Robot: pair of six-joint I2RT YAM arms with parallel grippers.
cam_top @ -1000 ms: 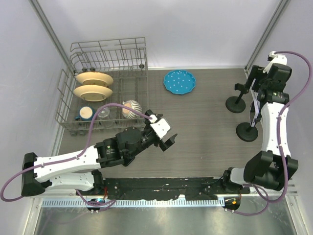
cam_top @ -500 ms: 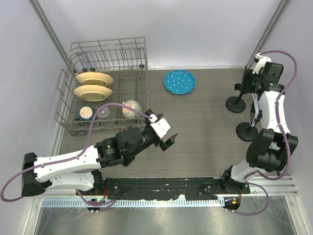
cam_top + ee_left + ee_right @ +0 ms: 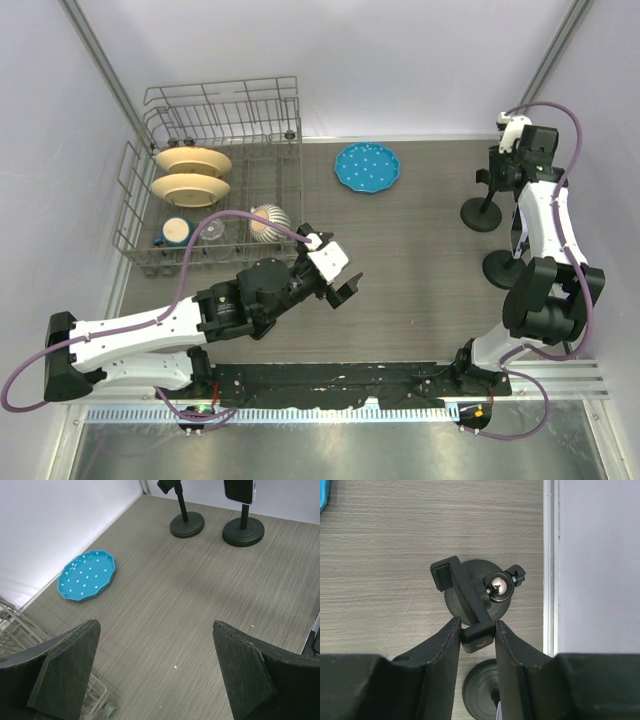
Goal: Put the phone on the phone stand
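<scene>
Two black phone stands are at the right. The nearer stand (image 3: 505, 268) carries the phone (image 3: 519, 232), seen edge-on from above; in the left wrist view the phone (image 3: 239, 490) sits upright on that stand (image 3: 243, 530). The far stand (image 3: 482, 213) has an empty clamp holder (image 3: 465, 592) with a shiny ball joint. My right gripper (image 3: 477, 640) is closing on the lower end of that holder, right above the far stand (image 3: 500, 172). My left gripper (image 3: 345, 290) is open and empty over mid-table, and it also shows in the left wrist view (image 3: 155, 670).
A blue dotted plate (image 3: 367, 166) lies at the back centre. A wire dish rack (image 3: 215, 175) with plates, a bowl and cups stands at the back left. The white wall rail (image 3: 549, 565) runs close beside the far stand.
My right wrist has swung left and back, coming down over the far stand. The left arm has not moved.
</scene>
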